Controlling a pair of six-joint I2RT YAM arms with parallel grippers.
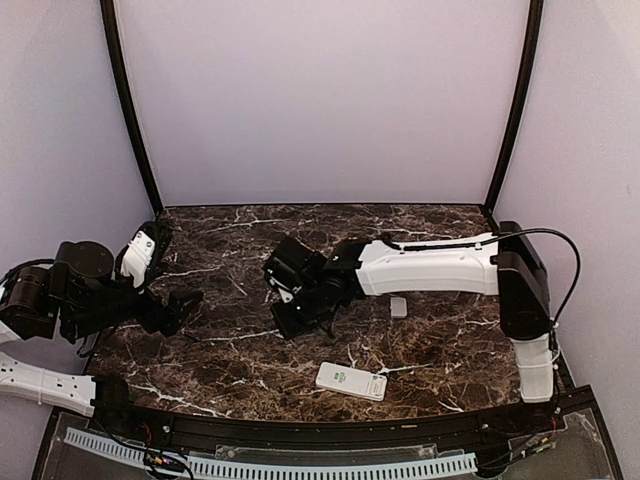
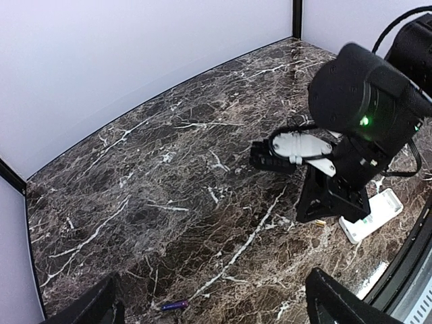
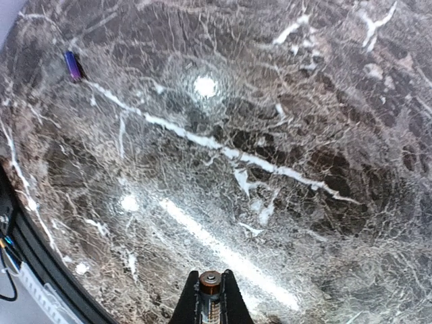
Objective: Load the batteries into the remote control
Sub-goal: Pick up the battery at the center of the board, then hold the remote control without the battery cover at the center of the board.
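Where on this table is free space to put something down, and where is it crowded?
Free: the far table strip along the back wall, behind both arms. Also the near patch between the left end effector and the remote, though a purple battery lies by that end effector. Crowded: around the right end effector, remote and small white piece.

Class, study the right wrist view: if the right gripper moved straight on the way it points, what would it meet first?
Probably the dark marble tabletop. The right gripper, shut on a copper-capped battery, aims there; the small purple battery lies well aside.
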